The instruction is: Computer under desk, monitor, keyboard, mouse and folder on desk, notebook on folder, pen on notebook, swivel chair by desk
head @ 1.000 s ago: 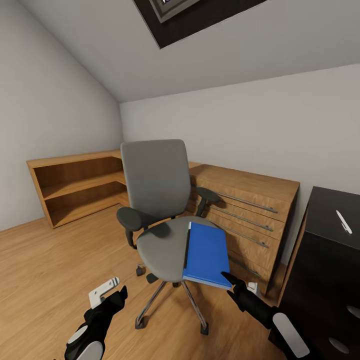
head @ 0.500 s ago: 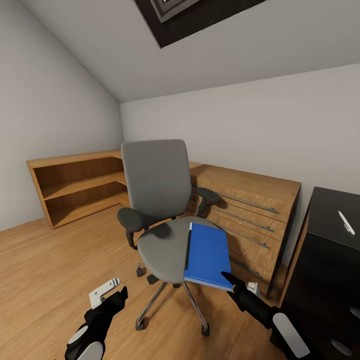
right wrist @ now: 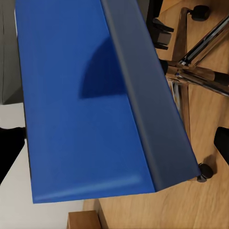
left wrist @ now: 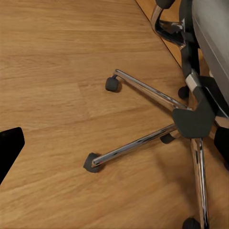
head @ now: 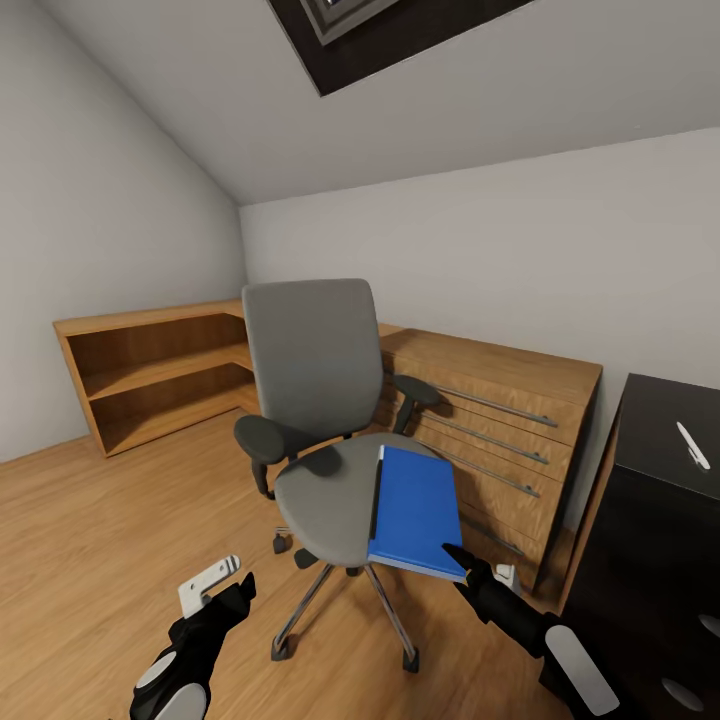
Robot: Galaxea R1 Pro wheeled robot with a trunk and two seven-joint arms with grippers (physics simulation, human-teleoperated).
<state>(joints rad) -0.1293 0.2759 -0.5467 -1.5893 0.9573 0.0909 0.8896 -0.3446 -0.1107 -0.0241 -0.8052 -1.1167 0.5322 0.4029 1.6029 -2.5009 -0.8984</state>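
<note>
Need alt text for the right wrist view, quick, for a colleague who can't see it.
A bright blue folder seen close up, its dark spine edge running diagonally. Beyond that edge are the swivel chair's chrome legs and black casters on a light wood floor.

Head cam looks down on swivel chair [head: 325, 440]; L wrist cam close on its base, R on folder [right wrist: 81, 105].

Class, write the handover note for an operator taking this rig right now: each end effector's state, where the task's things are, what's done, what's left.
Left end effector: open, empty, low over the floor by the chair base.
Right end effector: at the folder's near corner; grip cannot be judged.
Folder lies on the chair seat, overhanging its front-right edge.
Pen lies on the desk at the right.
Done: nothing confirmed.
Left: folder to desk, notebook and pen stacked on it, chair beside desk, check the other items.
</note>
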